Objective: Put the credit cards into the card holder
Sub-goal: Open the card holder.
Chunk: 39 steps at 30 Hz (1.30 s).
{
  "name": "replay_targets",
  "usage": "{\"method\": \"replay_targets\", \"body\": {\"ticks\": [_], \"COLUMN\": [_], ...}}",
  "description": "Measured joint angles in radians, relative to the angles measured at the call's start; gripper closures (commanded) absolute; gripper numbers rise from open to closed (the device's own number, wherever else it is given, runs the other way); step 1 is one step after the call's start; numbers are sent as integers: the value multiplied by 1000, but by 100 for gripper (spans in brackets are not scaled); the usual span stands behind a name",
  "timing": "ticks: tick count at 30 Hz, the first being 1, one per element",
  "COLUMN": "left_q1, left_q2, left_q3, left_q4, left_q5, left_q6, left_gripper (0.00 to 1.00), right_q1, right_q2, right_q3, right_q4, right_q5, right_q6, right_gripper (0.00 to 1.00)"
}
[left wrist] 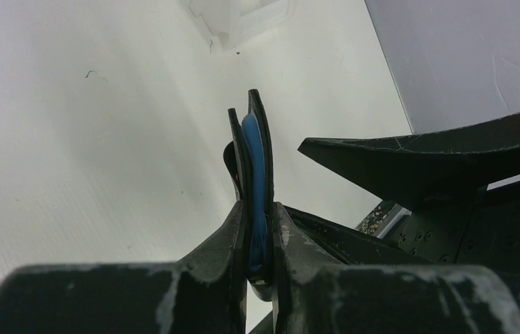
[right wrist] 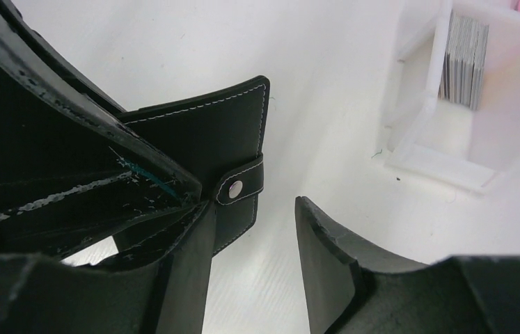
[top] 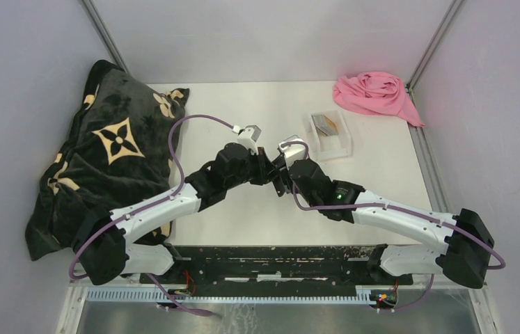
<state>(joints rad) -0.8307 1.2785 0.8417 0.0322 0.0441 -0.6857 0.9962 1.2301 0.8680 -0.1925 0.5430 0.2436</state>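
Clenched on the card holder [left wrist: 257,149] with the left gripper [left wrist: 258,233], edge-on, blue lining visible between black leaves. Held over the middle of the table [top: 243,111], studded strap [right wrist: 241,186] toward the right gripper [right wrist: 250,233]. Released there, jaws wide apart, just beside the holder. Credit cards [right wrist: 462,62] on edge in the clear tray [right wrist: 452,170], apart from both.

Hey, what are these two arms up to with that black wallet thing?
The left end effector pinches the black card holder by its edge. The right end effector stands open close beside it, gripping nothing. The credit cards stand in the clear tray farther back.
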Motion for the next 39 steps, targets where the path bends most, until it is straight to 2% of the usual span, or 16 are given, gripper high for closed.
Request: {"method": "replay_targets", "body": {"ticks": [20,24,27,28,32,39], "left_q1": [26,32,34,35,37,10], "left_q2": [53,64,66,66,65,34], "left_q3": [32,36,46,50,64,67], "left_q4": [-6,-9,-12,-12,-22,-39], "left_q5": [-9,-8,-8,-1,24,150], "left_q6": [1,1,1,0,0,0], "left_gripper": [97,97,97,97,97,97], "right_q1": [5,7,11,13,2,-184], "right_q2": [72,98,110,112,116,95], "right_q3": [-69,-71,-72,-72,-72,-74], "right_q4": [256,289,319,328,350,338], "right_q5": [52,53,63,69,89,39], "right_q6": [-237,-272,-291,-299,-287,-165], "right_gripper": [63,75,96,98,99,99]}}
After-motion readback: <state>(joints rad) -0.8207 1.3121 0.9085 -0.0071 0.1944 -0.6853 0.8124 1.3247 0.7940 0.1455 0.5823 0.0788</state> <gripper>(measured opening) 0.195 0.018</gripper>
